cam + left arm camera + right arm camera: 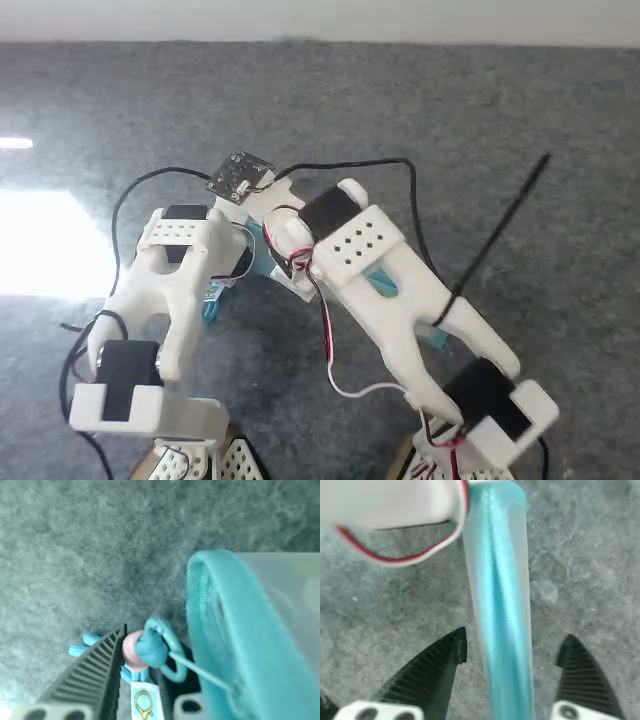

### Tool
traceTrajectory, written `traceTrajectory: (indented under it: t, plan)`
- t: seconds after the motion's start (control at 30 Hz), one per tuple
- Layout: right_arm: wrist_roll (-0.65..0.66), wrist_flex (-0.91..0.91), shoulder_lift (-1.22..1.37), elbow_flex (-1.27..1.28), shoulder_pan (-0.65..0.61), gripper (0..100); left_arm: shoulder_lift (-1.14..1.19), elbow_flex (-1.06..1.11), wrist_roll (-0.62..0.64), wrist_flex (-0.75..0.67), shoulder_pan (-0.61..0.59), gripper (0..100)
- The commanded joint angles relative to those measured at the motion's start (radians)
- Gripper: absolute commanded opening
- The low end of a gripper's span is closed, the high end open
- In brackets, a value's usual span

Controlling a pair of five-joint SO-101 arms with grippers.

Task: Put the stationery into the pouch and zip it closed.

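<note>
The teal pouch [235,630] with a translucent side lies on grey carpet, mostly hidden under both arms in the high view, where teal bits [384,281] peek out. Its zipper pull [155,647], a teal loop with a pink bead on a thin cord, sits between the fingers of my left gripper [150,652], which looks shut on it. My right gripper [510,652] is open and straddles the pouch's narrow teal edge [502,630] without touching it. A small tag with a gold clasp picture [142,705] hangs below the pull. No loose stationery is visible.
Grey carpet [450,110] covers the table. A thin black rod [505,225] slants up at the right. A small camera board [240,176] and black cables sit above the arms. A bright glare patch [40,240] lies at the left.
</note>
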Motion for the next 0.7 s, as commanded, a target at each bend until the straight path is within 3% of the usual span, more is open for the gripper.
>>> traceTrajectory:
  t: [0.0,0.03,0.23,0.67]
  plan:
    - [0.005,-0.050,0.012,-0.009,0.053,5.4,0.034,-0.001,-0.006,0.012,-0.002,1]
    - [0.002,-0.065,0.019,-0.008,0.068,0.0,0.034,-0.001,-0.006,0.011,-0.002,1]
    - [-0.002,-0.094,-0.024,-0.011,0.150,0.7,0.032,-0.004,-0.002,0.009,-0.002,1]
    - [-0.014,-0.202,-0.562,0.264,0.136,0.6,0.032,-0.082,0.002,0.012,-0.017,1]
